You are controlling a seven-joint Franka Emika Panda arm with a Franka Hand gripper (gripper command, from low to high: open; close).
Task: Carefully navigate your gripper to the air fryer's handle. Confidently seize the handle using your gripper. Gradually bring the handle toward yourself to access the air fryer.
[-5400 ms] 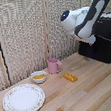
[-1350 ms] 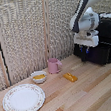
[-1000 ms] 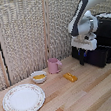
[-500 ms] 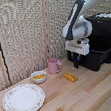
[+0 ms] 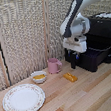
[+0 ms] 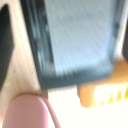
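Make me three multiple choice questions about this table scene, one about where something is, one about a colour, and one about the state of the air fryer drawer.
1. Where is the orange block?
A. on the plate
B. on the table in front of the air fryer
C. inside the mug

2. What colour is the mug?
A. pink
B. green
C. blue

3. How is the drawer of the air fryer?
A. shut flush
B. lifted off and set on the plate
C. pulled part way out

Answers:
1 B, in the exterior view the block lies on bare wood between the plate and the fryer.
2 A, the mug beside the small bowl is pink.
3 C, the drawer sticks out from the black body, with the gripper at its front end.
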